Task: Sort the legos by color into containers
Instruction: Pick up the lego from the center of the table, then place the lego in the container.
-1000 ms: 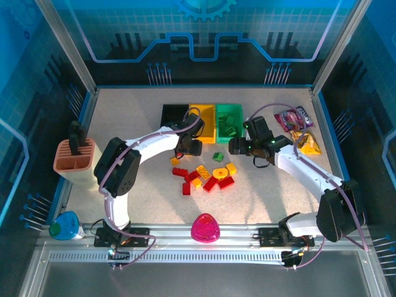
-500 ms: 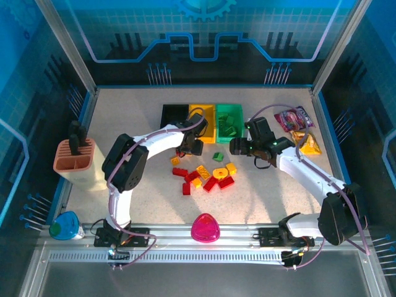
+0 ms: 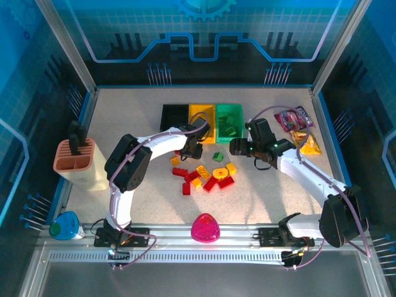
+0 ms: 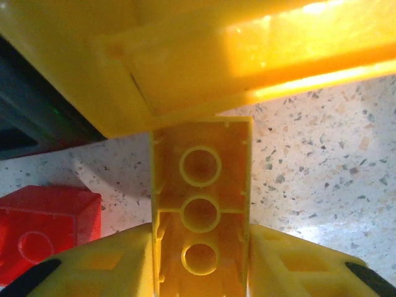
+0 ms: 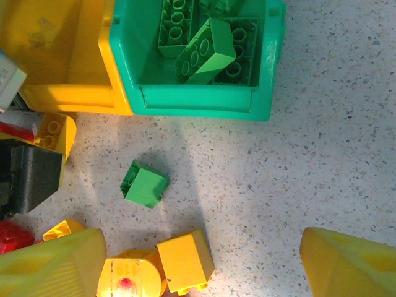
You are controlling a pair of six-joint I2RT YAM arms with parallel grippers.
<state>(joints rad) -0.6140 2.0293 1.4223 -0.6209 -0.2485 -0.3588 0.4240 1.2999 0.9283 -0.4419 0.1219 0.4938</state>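
Legos (image 3: pixel 204 176) lie scattered on the table (image 3: pixel 278 204) — one yellow brick (image 4: pixel 201 185) is clamped in the left gripper (image 4: pixel 201 247), its far end touching the yellow bin (image 4: pixel 124 62); the right gripper (image 5: pixel 201 263) hangs wide open and empty, a green brick (image 5: pixel 144 184) just ahead, near the green bin (image 5: pixel 198 102)

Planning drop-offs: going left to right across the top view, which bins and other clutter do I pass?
terracotta holder → black bin → yellow bin → green bin → snack packets

Speckled table (image 3: pixel 260 198) carries three bins (image 3: pixel 203 114), loose legos (image 3: pixel 219 172) — plus pink dome (image 3: pixel 205 228), snack packets (image 3: pixel 291 117).
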